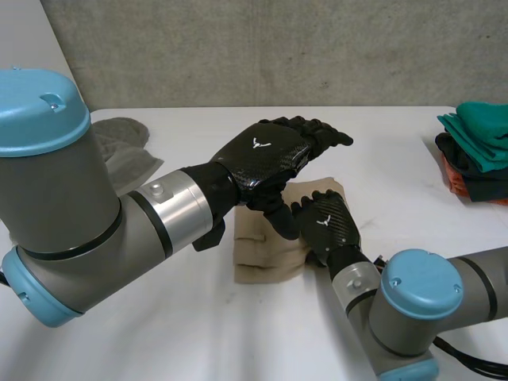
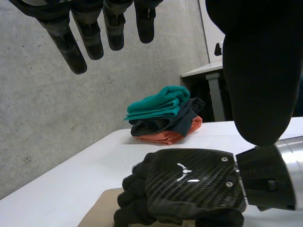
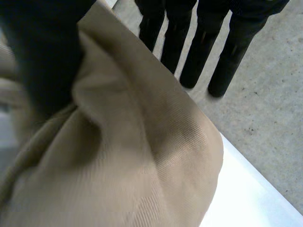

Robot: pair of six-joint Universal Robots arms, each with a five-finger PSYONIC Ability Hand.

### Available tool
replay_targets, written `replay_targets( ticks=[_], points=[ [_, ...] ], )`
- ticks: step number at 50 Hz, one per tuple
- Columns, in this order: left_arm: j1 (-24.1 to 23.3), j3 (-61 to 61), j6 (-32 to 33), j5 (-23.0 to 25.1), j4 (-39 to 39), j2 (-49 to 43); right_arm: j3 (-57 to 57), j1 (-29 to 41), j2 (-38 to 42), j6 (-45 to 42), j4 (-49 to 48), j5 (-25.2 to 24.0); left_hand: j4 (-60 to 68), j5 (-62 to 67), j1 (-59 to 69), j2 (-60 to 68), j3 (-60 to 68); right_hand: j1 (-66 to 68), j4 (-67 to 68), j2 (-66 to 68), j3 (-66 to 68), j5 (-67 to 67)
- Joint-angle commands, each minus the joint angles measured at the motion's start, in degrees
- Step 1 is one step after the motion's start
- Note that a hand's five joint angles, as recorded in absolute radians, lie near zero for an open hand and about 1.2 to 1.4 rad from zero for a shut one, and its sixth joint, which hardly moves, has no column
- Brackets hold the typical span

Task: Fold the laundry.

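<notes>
Right robot hand [image 1: 329, 226] clamps the cloth [image 1: 266, 254] under its palm; left robot hand [image 1: 266, 155], fingers [image 1: 317, 131] straight, hovers above. We judge right nearer.

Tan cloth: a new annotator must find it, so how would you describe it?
On the white table, look at the middle. The tan cloth lies there, pinched at one edge by the right robot hand, the left robot hand open above it. It alone is tan: the grey cloth lies far left, the teal-topped stack far right.
</notes>
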Motion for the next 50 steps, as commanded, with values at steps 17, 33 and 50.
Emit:
replay_targets(
  ticks=[17,33,50],
  points=[
    [1.93,0.88,0.00,-0.09,0.97,3.42,-23.88,-12.48,-7.04,7.04,3.63,-3.53,-1.11,-1.92,0.93,-1.30,-0.86,33.77,32.08,31.57,31.88,38.40],
    [1.58,0.18,0.00,0.00,1.14,4.04,-47.00,-40.78,-0.11,20.31,8.38,-16.62,-1.11,-1.92,0.93,-1.30,-0.86,33.77,32.08,31.57,31.88,38.40],
    [1.40,-0.61,0.09,0.00,1.14,1.58,-49.03,-56.79,23.01,21.55,7.59,-43.34,-0.94,-1.75,1.10,-1.13,-0.69,33.77,32.08,31.57,31.88,38.40]
  ],
)
